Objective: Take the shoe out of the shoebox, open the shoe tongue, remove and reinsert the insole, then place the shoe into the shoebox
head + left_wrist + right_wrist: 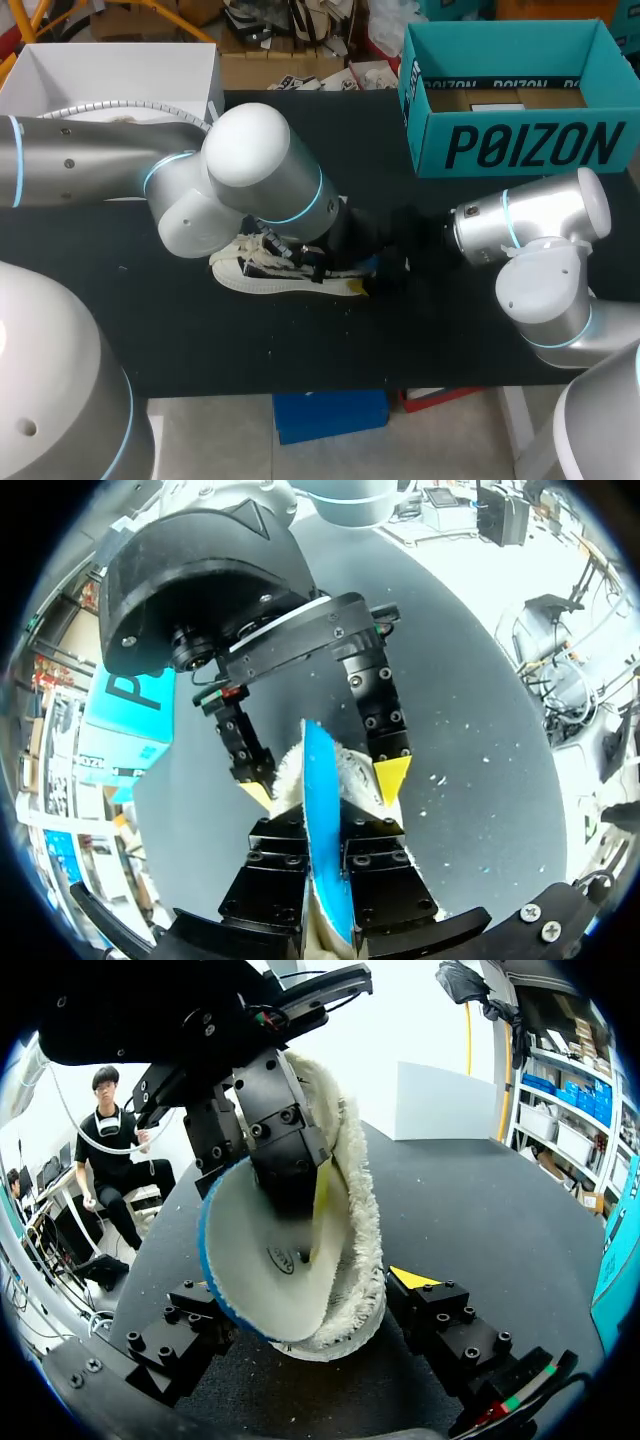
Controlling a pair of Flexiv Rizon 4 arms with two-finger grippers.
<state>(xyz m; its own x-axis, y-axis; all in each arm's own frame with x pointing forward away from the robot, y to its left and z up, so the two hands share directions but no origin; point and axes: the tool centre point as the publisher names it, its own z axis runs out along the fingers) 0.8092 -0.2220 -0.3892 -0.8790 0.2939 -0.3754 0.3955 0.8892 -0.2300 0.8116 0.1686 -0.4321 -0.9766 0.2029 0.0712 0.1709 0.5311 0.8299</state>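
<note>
The white shoe (pixel 258 273) lies on its sole at the middle of the black table (pixel 420 330). My right gripper (pixel 310 1295) straddles its fleecy heel (pixel 362 1210), with a finger pressed against each side. My left gripper (pixel 325 825) comes down over the shoe's opening and is shut on the white, blue-edged insole (pixel 322 770), which stands partly out of the shoe (pixel 355 765). From the right wrist view, the insole (pixel 255 1270) curls up out of the heel under the left gripper's fingers (pixel 285 1150). The teal shoebox (pixel 520 145) stands open at the back right.
A white open box (pixel 110 70) stands at the back left corner. My left arm's wrist (pixel 260 165) hangs over the shoe's toe end and hides part of it. Bare table lies in front of the shoe.
</note>
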